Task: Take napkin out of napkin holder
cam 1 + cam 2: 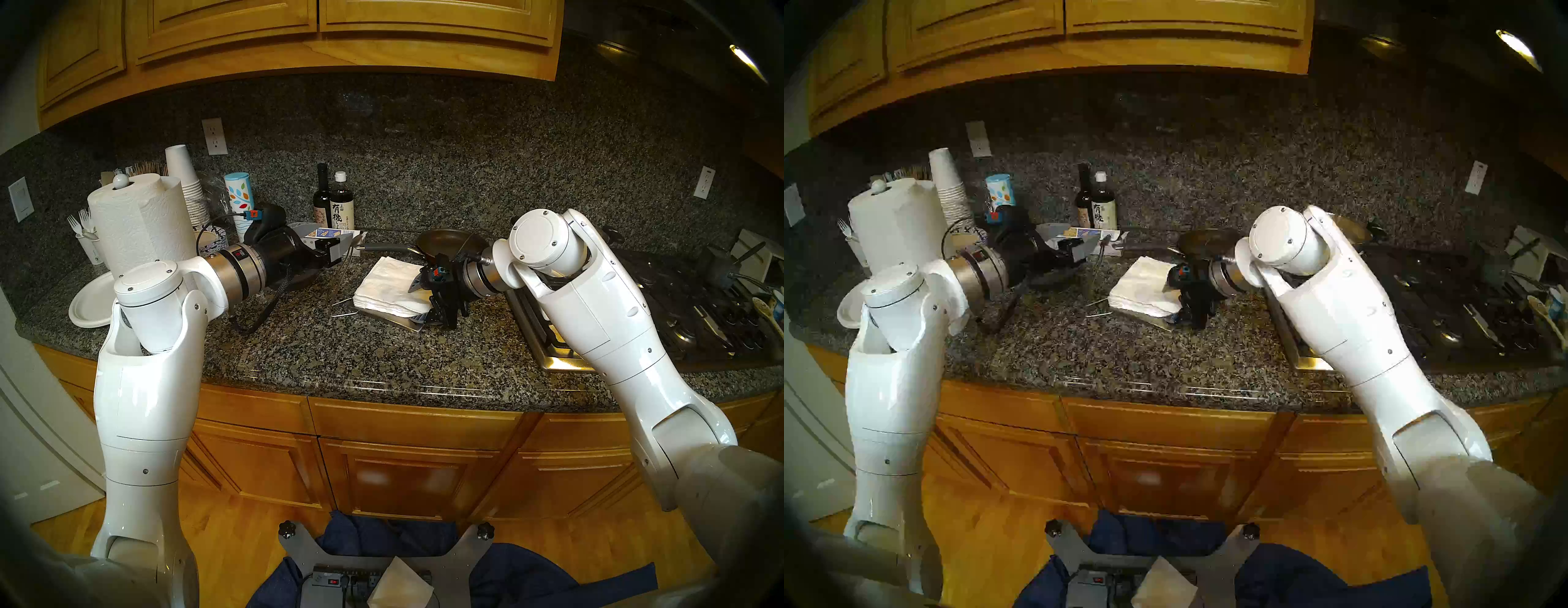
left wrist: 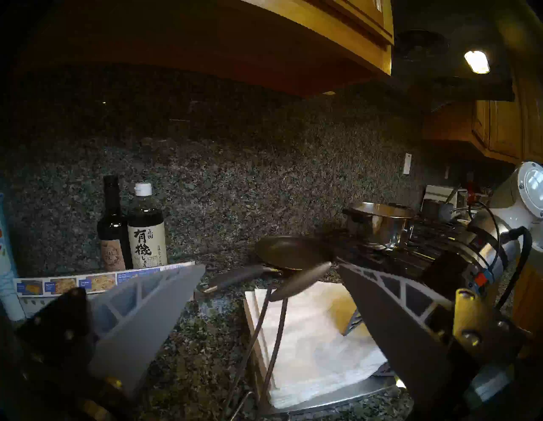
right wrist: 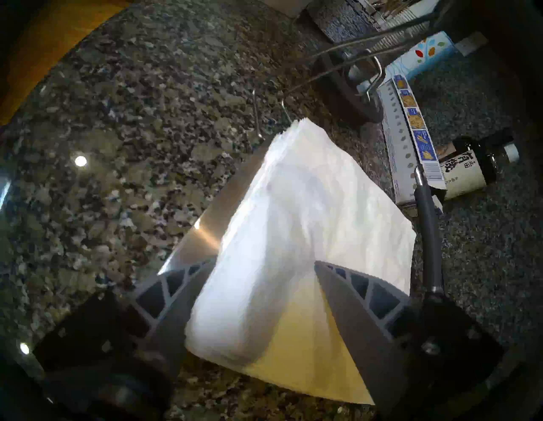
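Kitchen worktop (image 3: 117, 147) of speckled dark granite, seen from a two-armed robot. Right tool (image 3: 264, 261) tilted down onto the nearest corner of the napkin (image 3: 308, 205), a thick white folded stack. Closed partway around that corner, with one finger pressed to the stack's side just above the steel plate and the other lying on the top sheet, the paper bulging up between them. Under the stack, and stretching away ahead of this tool, the napkin holder (image 3: 199, 232), a flat brushed-steel plate resting on the granite. Left tool (image 2: 271, 266) held level above the worktop, fingers spread wide and gripping nothing. Between its fingers, the wire arm (image 2: 279, 323) of the holder, raised up off the stack, with its leaf-shaped tip (image 2: 302, 277) close beside one fingertip; contact there impossible to judge. Just beyond that tip, a dark frying pan (image 2: 291, 250). Farther ahead of the other finger, two dark bottles (image 2: 147, 229) upright against the stone wall.
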Tool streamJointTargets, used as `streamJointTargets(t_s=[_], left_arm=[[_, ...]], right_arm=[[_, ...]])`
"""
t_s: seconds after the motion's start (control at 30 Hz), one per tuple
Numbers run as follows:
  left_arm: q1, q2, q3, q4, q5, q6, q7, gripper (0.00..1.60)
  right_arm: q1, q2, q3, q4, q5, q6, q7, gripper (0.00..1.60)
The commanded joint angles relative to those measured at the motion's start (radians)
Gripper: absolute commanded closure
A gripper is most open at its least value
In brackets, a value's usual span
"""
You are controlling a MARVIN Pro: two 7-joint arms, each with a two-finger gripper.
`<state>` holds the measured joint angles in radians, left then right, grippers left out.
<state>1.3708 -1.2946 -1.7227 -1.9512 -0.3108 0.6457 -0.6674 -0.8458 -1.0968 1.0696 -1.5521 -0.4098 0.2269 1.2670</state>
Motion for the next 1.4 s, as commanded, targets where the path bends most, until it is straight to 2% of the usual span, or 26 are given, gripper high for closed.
streamJointTargets(t_s=[0.0,0.13,0.33,0.4,0.53,0.63,0.77,0.8,1.37], left_arm=[[-0.025,0.000,-0.012,-0.033,-0.008,-0.010,-0.003,0.00],[-0.025,0.000,-0.015,-0.034,-0.010,-0.010,-0.005,0.00],[-0.025,0.000,-0.018,-0.034,-0.010,-0.010,-0.008,0.00],[-0.025,0.000,-0.018,-0.033,-0.009,-0.010,-0.009,0.00],[-0.026,-0.001,-0.018,-0.032,-0.009,-0.010,-0.011,0.00],[-0.027,-0.002,-0.018,-0.030,-0.008,-0.011,-0.012,0.00],[-0.029,-0.003,-0.017,-0.029,-0.007,-0.011,-0.013,0.00],[-0.029,-0.004,-0.016,-0.028,-0.007,-0.011,-0.013,0.00],[-0.030,-0.010,-0.018,-0.018,-0.005,-0.017,-0.017,0.00]], right_arm=[[0.030,0.013,-0.002,0.010,-0.029,0.001,-0.006,0.77],[0.034,0.012,-0.007,0.016,-0.034,-0.002,-0.008,0.85],[0.040,0.013,-0.008,0.018,-0.038,-0.005,-0.010,0.87],[0.041,0.015,-0.006,0.013,-0.037,-0.005,-0.010,1.17],[0.042,0.018,-0.003,0.008,-0.038,-0.004,-0.010,1.22],[0.042,0.021,0.000,0.001,-0.037,-0.004,-0.009,1.39],[0.042,0.031,0.001,-0.010,-0.038,-0.005,-0.002,1.43],[0.042,0.036,0.002,-0.014,-0.040,-0.004,0.000,1.60],[0.039,0.084,0.034,-0.067,-0.043,0.009,0.011,1.60]])
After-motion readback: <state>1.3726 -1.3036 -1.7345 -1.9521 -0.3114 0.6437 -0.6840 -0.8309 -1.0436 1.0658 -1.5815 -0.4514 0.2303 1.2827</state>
